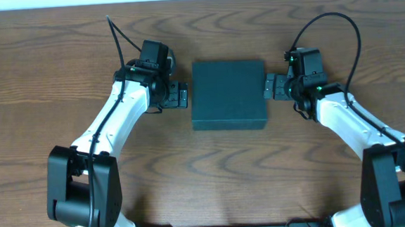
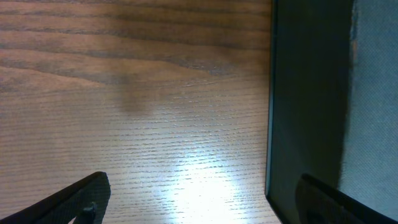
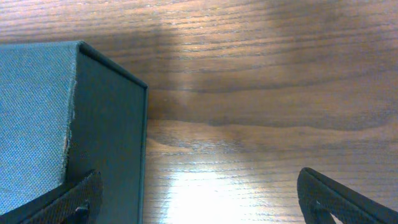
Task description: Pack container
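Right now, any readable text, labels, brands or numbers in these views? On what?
None readable.
The container: plain dark teal, lid and sides.
The table: wood grain, no print.
The left arm and right arm: no legible marking.

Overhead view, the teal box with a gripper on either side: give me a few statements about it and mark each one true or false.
1. The teal box lies with its lid shut. True.
2. The left gripper is shut on the box. False: it is open, beside the box's left side.
3. Snack packets lie scattered on the table. False: the box is the only item seen on the wood.
4. The right gripper is open at the box's right side. True.
5. The box sits at the table's left edge. False: it is near the middle, between the two grippers.
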`<move>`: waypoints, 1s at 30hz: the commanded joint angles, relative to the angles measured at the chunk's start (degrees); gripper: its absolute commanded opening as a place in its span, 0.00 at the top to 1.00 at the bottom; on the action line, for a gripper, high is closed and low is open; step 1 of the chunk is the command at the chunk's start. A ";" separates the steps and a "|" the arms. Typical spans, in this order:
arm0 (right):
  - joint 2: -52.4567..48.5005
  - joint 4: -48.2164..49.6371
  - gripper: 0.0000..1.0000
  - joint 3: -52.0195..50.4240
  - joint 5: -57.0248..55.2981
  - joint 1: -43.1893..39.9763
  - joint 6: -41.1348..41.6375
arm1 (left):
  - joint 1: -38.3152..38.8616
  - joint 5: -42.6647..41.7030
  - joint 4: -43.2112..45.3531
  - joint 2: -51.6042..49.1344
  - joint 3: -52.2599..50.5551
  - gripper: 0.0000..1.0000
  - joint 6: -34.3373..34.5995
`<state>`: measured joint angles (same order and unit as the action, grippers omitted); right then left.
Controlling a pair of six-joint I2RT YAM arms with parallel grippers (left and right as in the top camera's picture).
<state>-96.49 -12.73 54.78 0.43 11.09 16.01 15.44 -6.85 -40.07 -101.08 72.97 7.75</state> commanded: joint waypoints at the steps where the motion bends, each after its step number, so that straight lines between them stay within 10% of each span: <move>1: -0.28 0.68 0.01 1.25 1.57 1.11 0.94 | -0.13 1.07 -0.20 -0.17 0.04 0.05 0.68; 16: 3.74 0.04 0.01 2.27 1.51 0.94 -2.12 | -0.15 4.55 -1.27 1.27 0.07 0.05 0.61; 30: 35.78 -19.21 0.01 2.27 1.05 0.98 -13.16 | -0.13 4.20 -9.14 19.39 0.04 0.05 -6.49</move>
<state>-66.37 -28.38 56.23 1.56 11.70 6.61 15.44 -2.74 -47.29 -85.25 72.99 3.55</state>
